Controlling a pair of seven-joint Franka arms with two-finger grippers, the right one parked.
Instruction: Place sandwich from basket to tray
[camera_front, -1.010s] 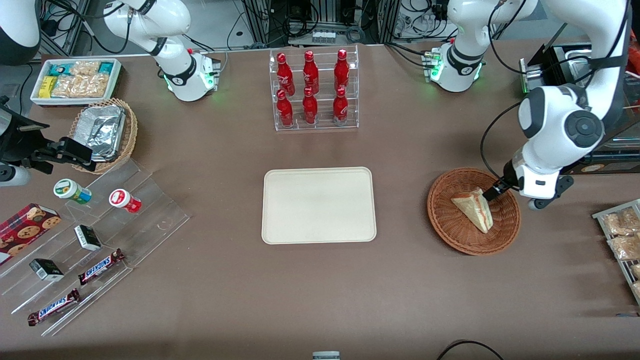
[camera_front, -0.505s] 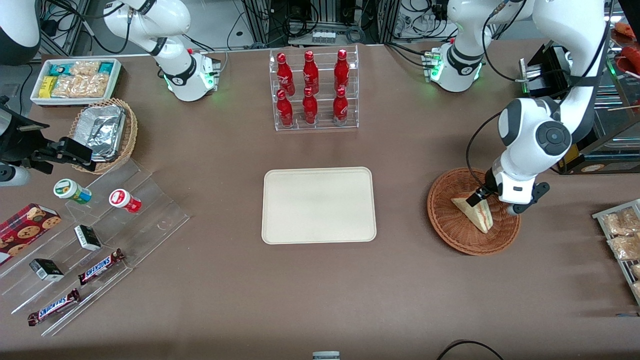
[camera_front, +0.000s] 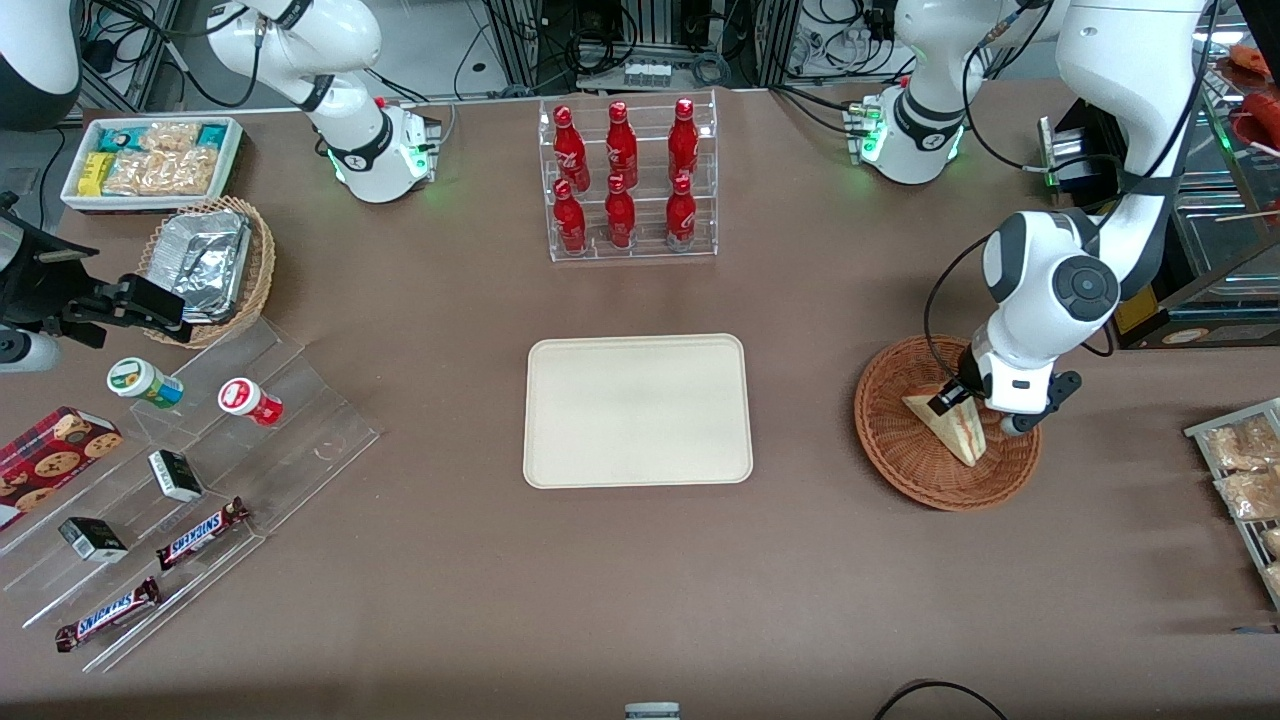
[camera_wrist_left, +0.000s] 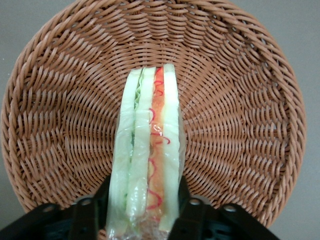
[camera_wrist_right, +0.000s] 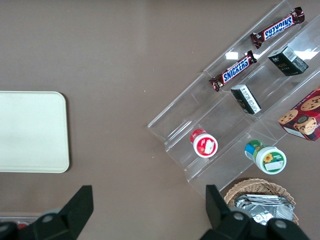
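The sandwich (camera_front: 958, 432) (camera_wrist_left: 148, 145) is a pale wedge with red and green filling, lying in the reddish-brown wicker basket (camera_front: 893, 447) (camera_wrist_left: 240, 125) toward the working arm's end of the table. My gripper (camera_front: 946, 401) (camera_wrist_left: 144, 210) is down in the basket at the end of the sandwich farther from the front camera. Its black fingers (camera_wrist_left: 104, 197) press against both bread sides, so it is shut on the wedge. The sandwich still rests on the wicker. The cream-white tray (camera_front: 560, 360) (camera_wrist_right: 55, 107) lies bare at the table's middle.
A clear rack of red bottles (camera_front: 628, 180) stands farther from the front camera than the tray. Bagged snacks on a rack (camera_front: 1243, 470) lie beside the basket at the table's edge. A stepped acrylic stand with candy bars (camera_front: 200, 533) and cups fills the parked arm's end.
The arm has come down over the basket and its gripper has slid onto the sandwich's farther end. The sandwich itself has hardly shifted.
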